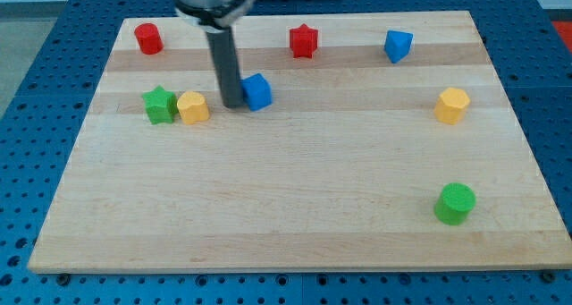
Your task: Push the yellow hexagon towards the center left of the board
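Beside blue cube [257, 91] (touching): my tip [231, 104].

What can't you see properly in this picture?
- The arm above the rod: cut off by the view's top edge.
- The blue cube's left side: hidden behind the rod, so whether my tip touches it cannot be told.
- The yellow blocks: too small to count sides, so which one is the hexagon is unsure.
- The board's bottom corners: the edges crop them.
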